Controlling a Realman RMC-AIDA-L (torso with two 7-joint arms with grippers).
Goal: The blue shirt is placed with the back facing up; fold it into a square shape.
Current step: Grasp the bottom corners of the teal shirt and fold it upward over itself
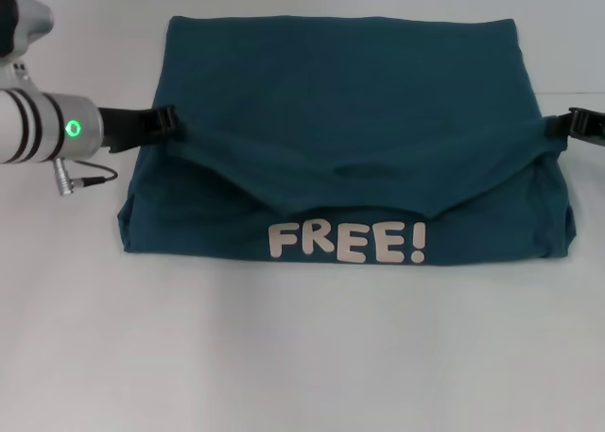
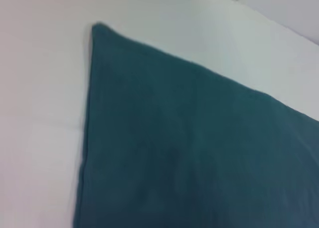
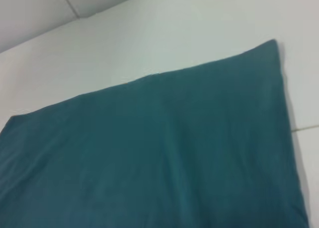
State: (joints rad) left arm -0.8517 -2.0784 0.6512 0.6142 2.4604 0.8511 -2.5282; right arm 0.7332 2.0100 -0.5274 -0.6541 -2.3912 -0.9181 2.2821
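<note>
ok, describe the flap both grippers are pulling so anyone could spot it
On the white table lies the blue shirt, partly folded. The flap is its upper layer, lifted between the left gripper and right gripper. Its sagging edge sits just above white "FREE!" lettering.

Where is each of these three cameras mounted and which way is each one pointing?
Head view: on the robot's head, looking forward and down at the blue shirt with its white "FREE!" print on the white table; the left claw and right claw grip the fold's ends.
Left wrist view: on the left arm, facing a far shirt corner; no claw shows.
Right wrist view: on the right arm, facing the other far corner; no claw shows.
Shared: all three show the shirt.
</note>
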